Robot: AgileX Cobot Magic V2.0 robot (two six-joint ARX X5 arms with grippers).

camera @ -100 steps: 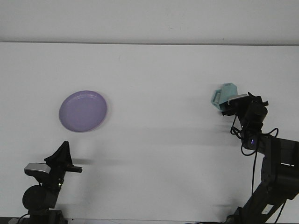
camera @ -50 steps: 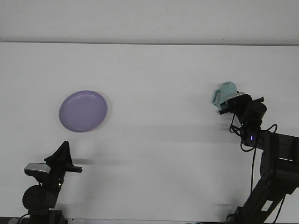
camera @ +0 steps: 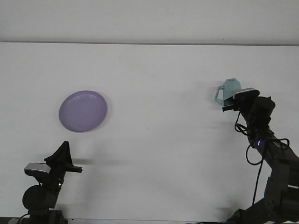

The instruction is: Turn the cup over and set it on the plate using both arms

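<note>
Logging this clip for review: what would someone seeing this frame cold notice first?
Most striking is the pale teal cup at the right of the white table, right at the tip of the right pincer and seemingly held by it. Next comes the purple plate, alone at left centre and far from the cup. The left pincer sits low at the near left edge, holding nothing.
</note>
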